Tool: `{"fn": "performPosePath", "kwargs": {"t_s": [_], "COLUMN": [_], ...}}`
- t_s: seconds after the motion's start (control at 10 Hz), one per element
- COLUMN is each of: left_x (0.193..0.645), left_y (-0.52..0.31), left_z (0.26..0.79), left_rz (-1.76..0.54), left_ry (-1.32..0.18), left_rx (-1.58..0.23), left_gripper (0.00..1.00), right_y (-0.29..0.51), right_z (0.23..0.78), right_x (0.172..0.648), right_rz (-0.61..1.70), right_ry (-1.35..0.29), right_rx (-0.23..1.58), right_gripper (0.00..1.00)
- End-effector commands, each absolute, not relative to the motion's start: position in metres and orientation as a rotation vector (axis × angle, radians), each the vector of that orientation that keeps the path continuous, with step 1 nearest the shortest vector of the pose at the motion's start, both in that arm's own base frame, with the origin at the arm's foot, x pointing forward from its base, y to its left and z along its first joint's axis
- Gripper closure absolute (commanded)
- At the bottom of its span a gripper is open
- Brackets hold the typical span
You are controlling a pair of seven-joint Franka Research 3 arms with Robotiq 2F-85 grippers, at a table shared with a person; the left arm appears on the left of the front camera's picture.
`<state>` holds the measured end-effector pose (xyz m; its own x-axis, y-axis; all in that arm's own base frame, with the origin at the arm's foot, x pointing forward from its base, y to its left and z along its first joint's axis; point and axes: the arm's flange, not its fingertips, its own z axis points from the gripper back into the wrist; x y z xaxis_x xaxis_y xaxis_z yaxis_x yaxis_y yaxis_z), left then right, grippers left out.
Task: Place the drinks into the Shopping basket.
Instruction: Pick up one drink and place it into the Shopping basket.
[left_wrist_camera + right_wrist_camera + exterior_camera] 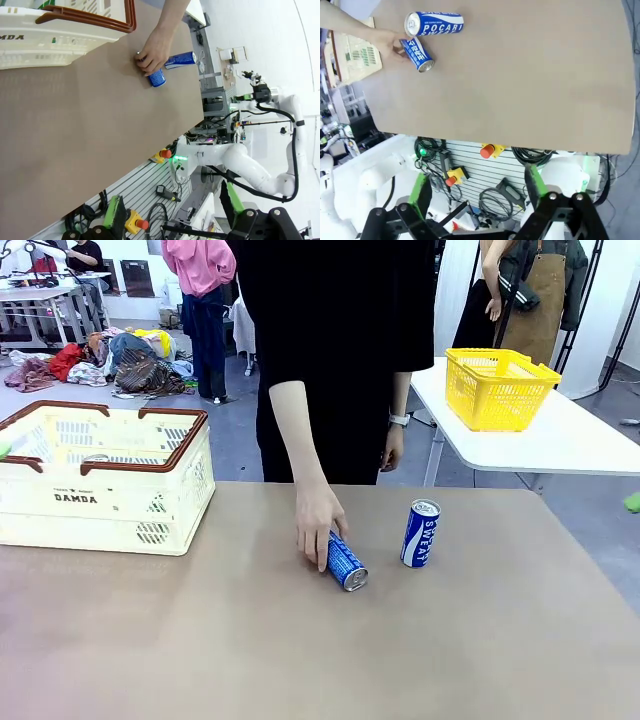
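**Front view.** A brown surface (300, 640) carries two drinks near its middle. The lying blue can (347, 564) rests on its side with its silver top toward the camera. The person's hand (318, 525) lies on its far end, fingers touching the can. The upright blue can (421, 533), lettered "SWEAT", stands just beside it toward the robot's right, apart from the hand. The Shopping basket (100, 502), cream-white with a brown rim and the print "DAMDA", stands at the far left of the surface, well apart from both cans. Behind, a yellow basket (497, 390) sits on a separate white table (570, 445).

**Left wrist view.** The left tool (172, 210) hangs off the near edge of the surface, its two green-padded fingers (114, 212) spread wide with nothing between them. At the far end of the surface the person's hand (154, 50) covers part of the lying blue can (157, 78). The upright blue can (180, 60) is close behind it. A corner of the Shopping basket (85, 17) lies near the hand.

**Right wrist view.** The right tool (477, 192) is likewise off the surface edge, fingers (420, 195) spread wide and holding nothing. The upright blue can (435, 23) shows "POCARI" lettering. Just beside it, the lying blue can (418, 54) is touched by the person's hand (387, 40). Part of the Shopping basket (355, 57) lies beyond the hand.
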<state>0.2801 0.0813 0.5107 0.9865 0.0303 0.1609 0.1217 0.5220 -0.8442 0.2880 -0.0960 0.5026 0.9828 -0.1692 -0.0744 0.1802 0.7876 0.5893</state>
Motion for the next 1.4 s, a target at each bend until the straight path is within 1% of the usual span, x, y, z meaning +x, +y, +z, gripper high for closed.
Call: {"fn": "performPosePath", "kwargs": {"t_s": [0.0, 0.2, 0.3, 0.5, 0.7, 0.8, 1.0, 1.3], "left_x": [0.278, 0.278, 0.278, 0.278, 0.278, 0.278, 0.278, 0.278], "left_y": [0.08, 0.08, 0.08, 0.08, 0.08, 0.08, 0.08, 0.08], "left_z": [0.513, 0.513, 0.513, 0.513, 0.513, 0.513, 0.513, 0.513], "left_rz": [-0.043, -0.043, -0.043, -0.043, -0.043, -0.043, -0.043, -0.043], "left_ry": [-0.158, -0.158, -0.158, -0.158, -0.158, -0.158, -0.158, -0.158], "left_rx": [-1.031, -1.031, -1.031, -1.031, -1.031, -1.031, -1.031, -1.031], "left_gripper": [0.0, 0.0, 0.0, 0.0, 0.0, 0.0, 0.0, 0.0], "right_y": [-0.055, -0.002, 0.029, 0.066, 0.034, 0.038, 0.071, 0.11], "right_z": [0.498, 0.489, 0.478, 0.467, 0.478, 0.473, 0.454, 0.436], "right_x": [0.349, 0.392, 0.411, 0.427, 0.413, 0.415, 0.439, 0.478], "right_rz": [-0.082, 0.001, 0.078, 0.132, 0.063, 0.057, 0.101, 0.122], "right_ry": [0.066, 0.101, 0.161, 0.19, 0.141, 0.13, 0.099, 0.007], "right_rx": [0.569, 0.473, 0.428, 0.339, 0.369, 0.334, 0.266, 0.185], "right_gripper": [0.0, 0.0, 0.0, 0.0, 0.0, 0.0, 0.0, 0.0]}}
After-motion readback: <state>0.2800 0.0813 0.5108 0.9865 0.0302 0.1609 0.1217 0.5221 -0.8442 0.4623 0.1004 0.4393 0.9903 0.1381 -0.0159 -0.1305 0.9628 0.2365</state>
